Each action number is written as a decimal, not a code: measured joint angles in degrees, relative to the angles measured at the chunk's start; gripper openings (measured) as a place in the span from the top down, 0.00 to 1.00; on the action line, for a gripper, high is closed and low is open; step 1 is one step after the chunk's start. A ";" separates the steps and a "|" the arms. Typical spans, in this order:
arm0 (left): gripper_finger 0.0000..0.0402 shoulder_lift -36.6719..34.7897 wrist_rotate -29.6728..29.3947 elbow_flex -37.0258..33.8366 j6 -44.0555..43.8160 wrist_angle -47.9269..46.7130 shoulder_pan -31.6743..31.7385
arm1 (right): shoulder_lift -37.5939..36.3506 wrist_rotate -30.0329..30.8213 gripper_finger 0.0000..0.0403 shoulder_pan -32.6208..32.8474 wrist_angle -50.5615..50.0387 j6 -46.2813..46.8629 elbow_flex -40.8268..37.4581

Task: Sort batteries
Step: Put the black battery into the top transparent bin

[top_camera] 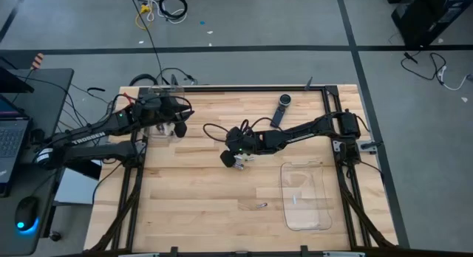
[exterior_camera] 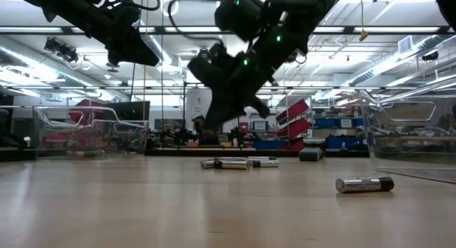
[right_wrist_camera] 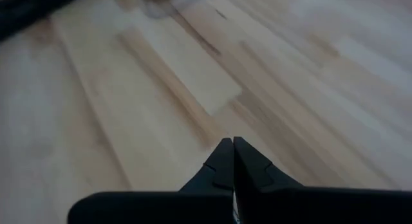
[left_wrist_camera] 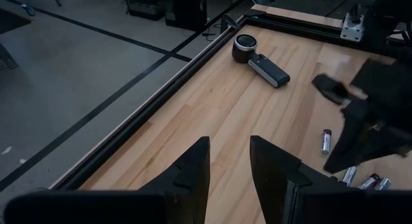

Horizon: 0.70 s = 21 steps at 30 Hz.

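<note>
Batteries lie loose on the wooden table (top_camera: pixel 192 198); we find none in either gripper.

Right gripper (right_wrist_camera: pixel 232 147): in its own wrist view the two fingers meet tip to tip, closed with nothing visible between them, over bare wood. The high view places it (top_camera: pixel 238 161) near the table's middle. The low view shows it raised clear of the surface.

Left gripper (left_wrist_camera: pixel 229 161): its wrist view shows the fingers apart with a gap between them and nothing held. The high view puts it (top_camera: pixel 177 124) at the table's far left corner, over a small clear bin (top_camera: pixel 162 131).

The views differ in what they show of the batteries. The low view shows one battery (exterior_camera: pixel 364 184) lying on its side nearer the camera and a cluster of at least three farther back. The left wrist view shows one more (left_wrist_camera: pixel 326 141) lying alone, and a cluster (left_wrist_camera: pixel 367 180) beside the right arm. From above we make out one (top_camera: pixel 260 206) near the front, just left of the large clear tray (top_camera: pixel 319 213), and several beside the right gripper.

A black device (left_wrist_camera: pixel 261 58) lies near the far edge, well apart from the batteries.
</note>
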 joint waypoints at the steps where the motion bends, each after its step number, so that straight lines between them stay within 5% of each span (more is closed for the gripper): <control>1: 0.72 0.00 0.00 0.00 0.02 -0.01 0.00 | -0.60 -0.08 0.99 0.16 0.00 -1.68 0.02; 7: 0.72 0.00 0.00 0.00 0.05 -0.02 0.00 | -1.63 -8.92 1.00 1.73 -3.44 -19.19 0.11; 13: 0.72 0.04 0.00 0.00 0.20 -0.19 -1.23 | 0.22 -8.79 0.94 2.40 -3.93 -33.28 0.09; 21: 0.72 0.04 0.09 -0.02 0.49 -0.89 -2.89 | 3.10 -8.22 0.75 0.49 -2.83 -28.69 0.13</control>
